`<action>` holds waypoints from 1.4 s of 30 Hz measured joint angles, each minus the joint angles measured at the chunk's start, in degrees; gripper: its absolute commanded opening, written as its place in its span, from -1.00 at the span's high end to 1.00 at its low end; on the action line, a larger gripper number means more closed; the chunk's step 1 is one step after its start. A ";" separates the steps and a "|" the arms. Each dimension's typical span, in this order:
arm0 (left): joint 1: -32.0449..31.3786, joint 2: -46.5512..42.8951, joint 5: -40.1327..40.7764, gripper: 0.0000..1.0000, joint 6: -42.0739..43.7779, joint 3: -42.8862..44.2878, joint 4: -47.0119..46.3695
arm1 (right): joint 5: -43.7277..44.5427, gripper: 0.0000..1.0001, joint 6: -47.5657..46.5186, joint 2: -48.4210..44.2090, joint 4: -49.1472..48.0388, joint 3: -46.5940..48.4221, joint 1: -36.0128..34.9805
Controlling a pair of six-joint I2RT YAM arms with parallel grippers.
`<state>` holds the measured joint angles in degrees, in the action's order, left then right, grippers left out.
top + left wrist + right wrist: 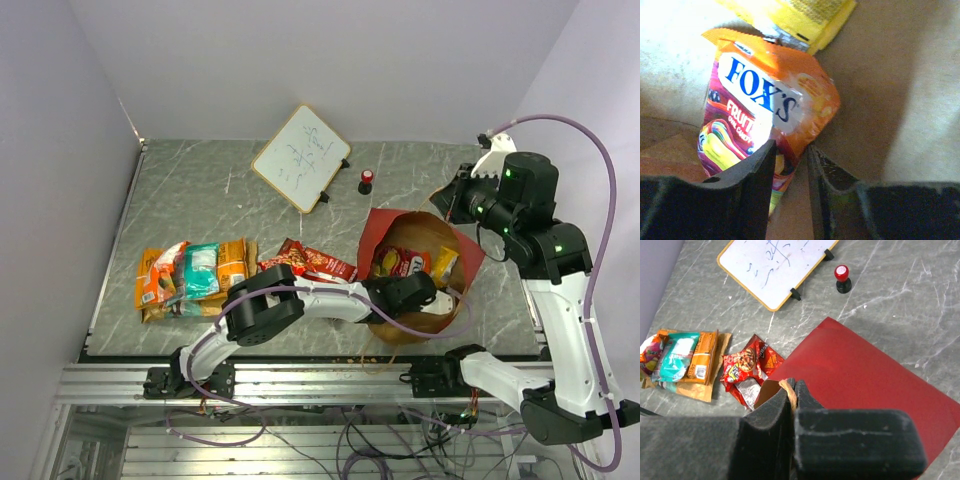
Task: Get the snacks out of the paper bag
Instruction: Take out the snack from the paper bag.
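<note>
Grey marbled stone makes up the surface, with pale lavender walls behind it, and from my overhead feed I see the paper bag (382, 232) standing right of centre, red outside and brown inside, its mouth facing up toward the camera. My left arm reaches across into that mouth. On its wrist feed the left fingers (791, 147) stand partly apart, straddling the lower edge of an orange Fox's packet (770, 95) that lies against the brown inner wall. A strip of brown paper shows between the packet and the finger on the right of that view, so nothing is clamped. Just above it a yellow packet (805, 17) pokes in from the top edge. The right fingers (794, 387) are pressed together on the bag's thin twisted handle (786, 390) at the far rim, with the red outer wall sloping away below them. Out on the surface, well left of the bag, a pile of orange, teal and tan packets (190, 275) sits overlapped, and a pair of red packets (312, 262) lies between that pile and the bag, near its left side. Farther back a whiteboard (300, 158) rests tilted on small black feet, and a red-capped object (367, 178) stands just beside its right corner.
</note>
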<state>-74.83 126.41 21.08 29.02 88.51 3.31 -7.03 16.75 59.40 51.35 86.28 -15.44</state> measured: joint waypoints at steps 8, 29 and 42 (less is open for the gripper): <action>0.00 -0.20 1.95 0.86 -1.14 1.05 -0.50 | -0.98 1.00 -0.44 0.09 0.59 1.22 0.00; -1.09 -34.14 -7.89 0.86 -23.71 -8.74 6.78 | -1.14 1.00 -1.05 -2.71 -2.21 -2.71 0.00; -1.14 -42.18 -6.67 0.86 -39.93 -4.68 16.24 | 0.15 1.00 -2.64 -0.24 -3.89 -2.73 0.00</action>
<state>-75.96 84.23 14.41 -10.92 83.83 19.55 -6.87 14.11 59.16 47.46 83.55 -15.44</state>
